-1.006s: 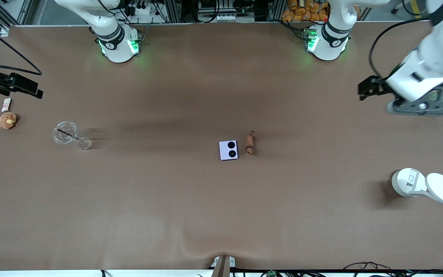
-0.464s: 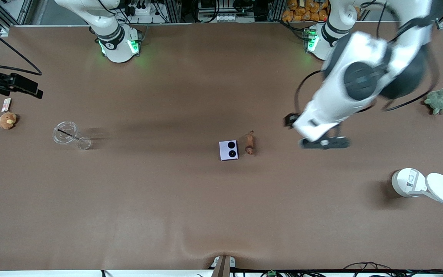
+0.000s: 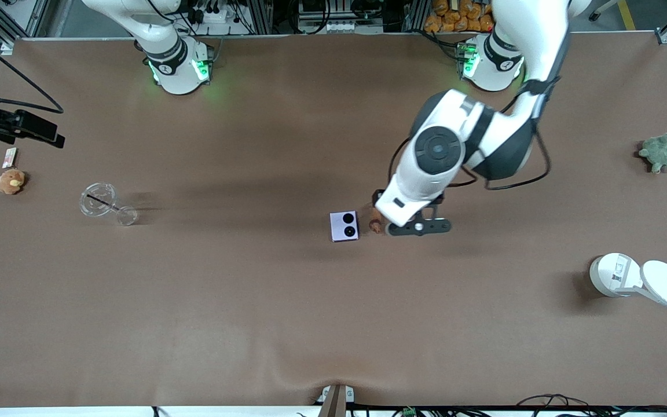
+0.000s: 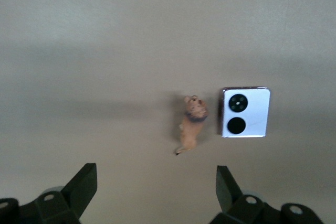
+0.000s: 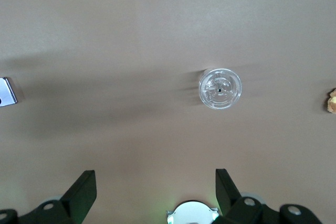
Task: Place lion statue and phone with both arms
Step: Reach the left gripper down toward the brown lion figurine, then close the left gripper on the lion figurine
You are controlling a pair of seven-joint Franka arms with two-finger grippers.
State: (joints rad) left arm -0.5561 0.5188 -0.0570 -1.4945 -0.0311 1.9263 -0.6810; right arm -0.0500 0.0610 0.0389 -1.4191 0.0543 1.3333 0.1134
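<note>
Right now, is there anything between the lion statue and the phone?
No. In the left wrist view, only bare table shows between the lion statue and the phone.

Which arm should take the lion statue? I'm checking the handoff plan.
Probably left: the left gripper, fingers open, hangs over the lion statue beside the phone. The right gripper waits over bare table.

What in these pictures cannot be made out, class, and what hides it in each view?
1. Front view: most of the lion statue is covered by the left arm's wrist; only its end beside the phone shows.
2. Front view: the left gripper is partly hidden under that wrist.
3. Front view: the right gripper lies partly outside the picture.
4. Right wrist view: the phone is cut off by the picture's edge.
</note>
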